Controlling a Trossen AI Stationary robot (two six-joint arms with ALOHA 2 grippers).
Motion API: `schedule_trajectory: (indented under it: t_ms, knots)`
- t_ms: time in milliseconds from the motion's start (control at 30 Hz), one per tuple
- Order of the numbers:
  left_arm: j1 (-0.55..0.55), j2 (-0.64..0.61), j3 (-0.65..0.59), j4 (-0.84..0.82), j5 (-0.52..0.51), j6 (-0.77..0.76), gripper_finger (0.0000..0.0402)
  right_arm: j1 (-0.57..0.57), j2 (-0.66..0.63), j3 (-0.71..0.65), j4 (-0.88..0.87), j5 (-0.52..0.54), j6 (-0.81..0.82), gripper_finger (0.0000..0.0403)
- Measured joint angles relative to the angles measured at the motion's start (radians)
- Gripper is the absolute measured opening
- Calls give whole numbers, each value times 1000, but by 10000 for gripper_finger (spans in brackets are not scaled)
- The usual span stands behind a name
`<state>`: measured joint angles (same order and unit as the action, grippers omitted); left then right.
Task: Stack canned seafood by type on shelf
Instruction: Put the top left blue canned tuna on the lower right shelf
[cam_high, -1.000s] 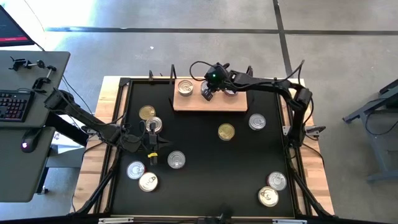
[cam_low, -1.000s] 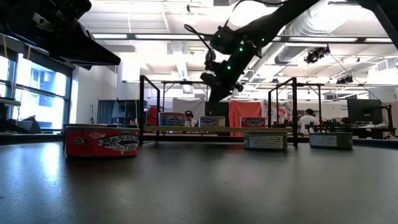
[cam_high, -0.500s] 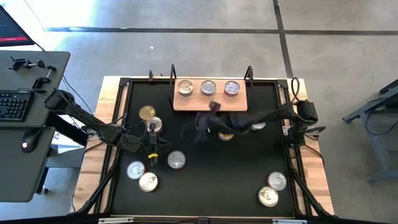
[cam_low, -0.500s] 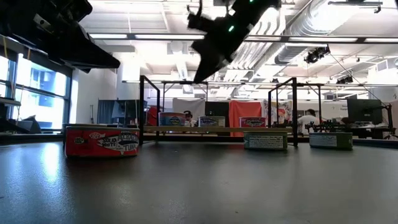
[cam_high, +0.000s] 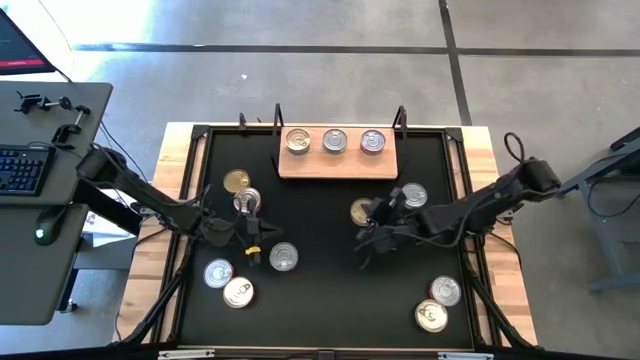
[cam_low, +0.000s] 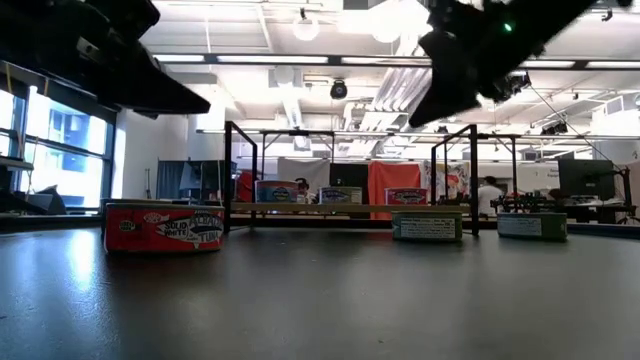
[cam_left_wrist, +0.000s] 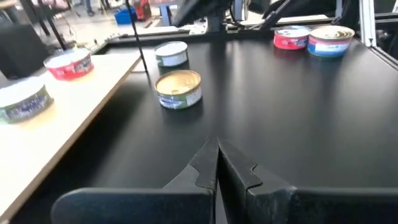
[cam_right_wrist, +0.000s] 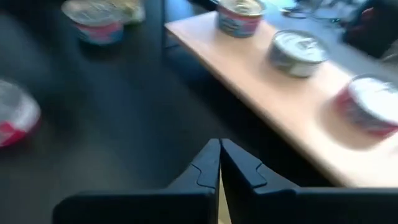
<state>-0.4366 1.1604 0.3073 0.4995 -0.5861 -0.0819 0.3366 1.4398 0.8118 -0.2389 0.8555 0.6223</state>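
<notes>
The shelf (cam_high: 338, 163), a light-wood board on a black wire frame, stands at the mat's far edge. Three tins (cam_high: 335, 141) sit in a row on it, also seen in the right wrist view (cam_right_wrist: 298, 53). Several more tins lie on the black mat: a gold one (cam_high: 363, 211), a silver one (cam_high: 413, 196), and others at the left (cam_high: 283, 257) and near right (cam_high: 445, 290). My right gripper (cam_high: 366, 240) (cam_right_wrist: 220, 142) hovers shut over the mat's middle, near the gold tin. My left gripper (cam_high: 256, 226) (cam_left_wrist: 217, 142) is shut, low over the mat's left part, holding nothing.
A gold tin (cam_high: 237, 181) and a silver one (cam_high: 246, 200) lie just far of my left gripper. Two tins (cam_high: 238, 292) sit at the near left, and two (cam_high: 431, 316) at the near right. A red-labelled tin (cam_low: 163, 228) shows at left in the low view.
My right gripper has swung away from over the shelf's middle toward the table's near edge and now hangs over the mat's middle. The middle tin, which the gripper covered before, now shows on the shelf between the other two.
</notes>
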Motion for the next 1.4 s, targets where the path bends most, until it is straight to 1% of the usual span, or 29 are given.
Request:
schedule_trajectory:
  t_ms: [100,233,300,367,433,500,567,600,700,767,867,900,967,1033,1133,1200,1300,1400]
  knots:
    - [20,26,0,74,0,67,0,1,-8,-111,226,-66,-27,28]
    - [38,58,0,159,0,93,1,-4,0,-212,449,-169,-51,81]
    - [42,72,0,187,6,94,1,-4,0,-231,495,-204,-75,112]
    - [47,86,0,215,23,94,1,-4,0,-231,503,-227,-128,143]
    - [53,97,0,240,40,94,1,0,0,-210,503,-275,-215,168]
    - [59,104,0,258,59,94,1,8,0,-177,491,-333,-303,185]
    - [66,104,1,262,62,94,1,22,0,-119,413,-352,-350,191]
    - [69,104,4,263,63,94,1,28,0,-79,340,-353,-355,191]
    - [70,104,11,263,63,83,1,46,0,67,21,-355,-304,189]
    - [67,104,12,263,63,66,1,55,0,168,-202,-374,-214,186]
    - [68,104,12,262,64,50,1,66,0,284,-477,-447,-42,184]
    - [67,104,12,262,64,50,1,71,0,308,-547,-482,17,183]
    - [68,104,12,262,64,48,1,86,0,335,-655,-596,151,183]
    - [68,104,12,263,64,35,1,116,0,337,-732,-713,270,183]
    - [67,104,12,261,64,-5,1,188,0,307,-767,-798,413,183]
    - [67,104,12,257,81,-40,1,242,0,279,-774,-812,492,183]
    - [67,104,12,259,113,-68,1,312,0,237,-758,-800,624,183]
    - [65,104,12,263,167,-85,1,372,0,195,-726,-748,755,183]
